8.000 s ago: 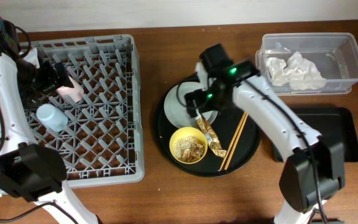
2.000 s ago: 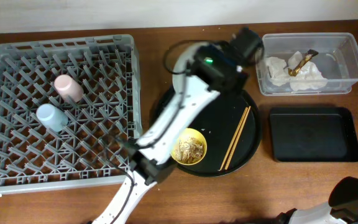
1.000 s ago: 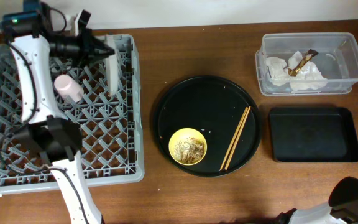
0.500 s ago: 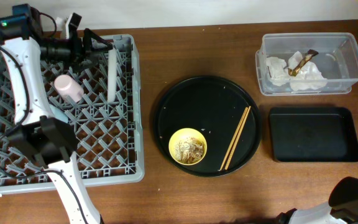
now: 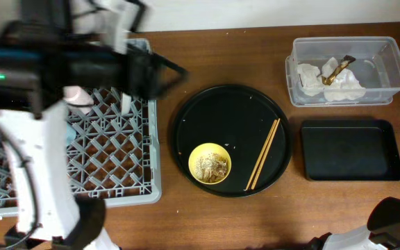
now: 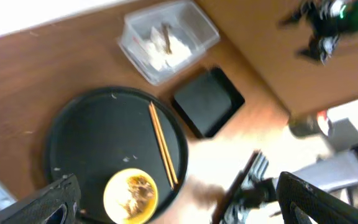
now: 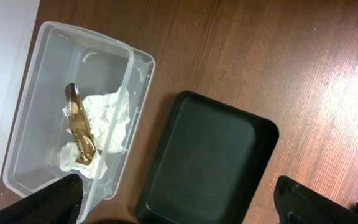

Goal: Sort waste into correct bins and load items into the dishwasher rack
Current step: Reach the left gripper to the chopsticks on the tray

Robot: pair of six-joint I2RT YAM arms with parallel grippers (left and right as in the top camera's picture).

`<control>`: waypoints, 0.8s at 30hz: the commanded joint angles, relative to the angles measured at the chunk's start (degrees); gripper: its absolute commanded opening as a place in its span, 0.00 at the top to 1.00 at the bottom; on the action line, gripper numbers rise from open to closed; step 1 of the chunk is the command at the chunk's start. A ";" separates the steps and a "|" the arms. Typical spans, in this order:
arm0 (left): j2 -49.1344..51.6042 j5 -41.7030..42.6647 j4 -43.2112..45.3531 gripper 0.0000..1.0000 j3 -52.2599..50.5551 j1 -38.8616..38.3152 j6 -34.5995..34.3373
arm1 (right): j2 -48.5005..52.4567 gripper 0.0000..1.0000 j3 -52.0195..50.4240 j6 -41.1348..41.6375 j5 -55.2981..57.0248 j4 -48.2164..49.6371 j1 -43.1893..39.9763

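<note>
We judge the yellow bowl (image 5: 210,162) light, stiff, slick: pinch its rim, keep level; both jaws wide, empty.

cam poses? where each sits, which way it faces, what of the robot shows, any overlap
Overhead: fixed above the table, facing straight down on rack, round tray, tub; left arm blurred over the rack.
Left wrist: high, tilted down at round tray, bowl, chopsticks; left fingers open at bottom corners.
Right wrist: looks down on tub and black tray; right fingers open at bottom corners.
Shared: tub and black tray show in all three.
</note>
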 commanded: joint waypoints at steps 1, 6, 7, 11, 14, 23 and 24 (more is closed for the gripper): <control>3.43 -21.33 0.04 0.03 -4.02 -13.40 -7.23 | -0.22 0.01 0.09 0.04 -0.07 -0.07 -0.04; 9.46 -29.94 5.84 0.43 -15.26 -28.02 -11.58 | -0.22 0.01 0.09 0.04 -0.07 -0.07 -0.04; 10.73 -29.94 7.72 0.43 -17.59 -29.64 -12.59 | -0.22 0.02 0.09 0.04 -0.07 -0.04 -0.04; 17.33 -30.10 16.48 0.44 -26.25 -33.79 -14.93 | -0.22 0.01 0.09 0.04 -0.07 -0.07 -0.04; 22.84 -30.38 20.65 0.53 -27.45 -34.86 -16.94 | -0.22 0.01 0.09 0.04 -0.07 -0.04 -0.04; 33.35 -34.62 24.72 0.63 -27.45 -37.38 -23.37 | -0.22 0.01 0.09 0.04 -0.07 -0.04 -0.04; 33.42 -34.62 25.09 0.63 -27.45 -37.70 -23.37 | -0.22 0.01 0.09 0.04 -0.07 -0.07 -0.04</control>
